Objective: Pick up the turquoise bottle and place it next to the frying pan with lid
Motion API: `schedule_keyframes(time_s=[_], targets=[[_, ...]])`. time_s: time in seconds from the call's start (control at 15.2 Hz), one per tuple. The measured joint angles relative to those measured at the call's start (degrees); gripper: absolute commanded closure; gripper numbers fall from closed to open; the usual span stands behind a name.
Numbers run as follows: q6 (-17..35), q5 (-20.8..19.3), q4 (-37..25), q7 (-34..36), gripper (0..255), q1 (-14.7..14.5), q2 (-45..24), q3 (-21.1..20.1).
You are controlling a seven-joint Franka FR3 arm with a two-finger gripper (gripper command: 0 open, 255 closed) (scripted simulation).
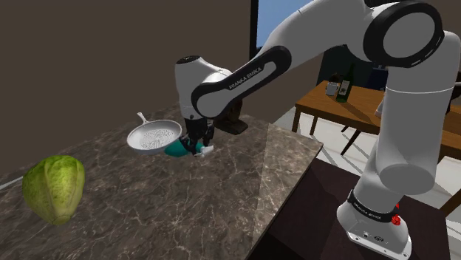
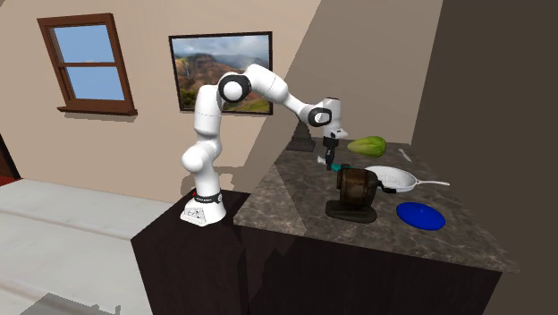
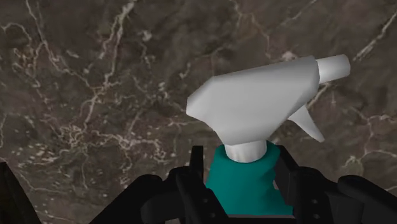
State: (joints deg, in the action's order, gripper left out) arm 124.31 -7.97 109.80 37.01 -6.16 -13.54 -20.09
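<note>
Dark marble tabletop point(image 1: 185, 199); wood-framed window point(image 2: 88, 64) sat upper left, second exterior view. Green cabbage point(image 1: 53, 188) lay shoulder view's lower left. Black end effector point(image 3: 240, 164) clamped turquoise spray bottle point(image 3: 248, 111) beside white frying pan point(image 1: 154, 137).

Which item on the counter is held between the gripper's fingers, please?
The turquoise spray bottle with the white trigger head; the pan, blue lid and cabbage lie apart from the gripper.
</note>
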Motion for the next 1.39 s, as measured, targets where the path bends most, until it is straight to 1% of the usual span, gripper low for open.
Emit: schedule_keyframes(time_s=[0.46, 0.86, 0.92, 1.32, 1.39], targets=[[4.4, -1.5, 1.7, 1.1, 255, -0.3, -2.9, 0.5], [4.8, -1.6, 1.9, 1.2, 255, -0.4, -3.0, 0.5], [4.8, -1.6, 1.9, 1.2, 0, -0.4, -3.0, 0.5], [4.8, -1.6, 1.9, 1.2, 0, -0.4, -3.0, 0.5], [4.0, -1.3, 1.5, 0.9, 0, -0.3, -2.6, 0.5]])
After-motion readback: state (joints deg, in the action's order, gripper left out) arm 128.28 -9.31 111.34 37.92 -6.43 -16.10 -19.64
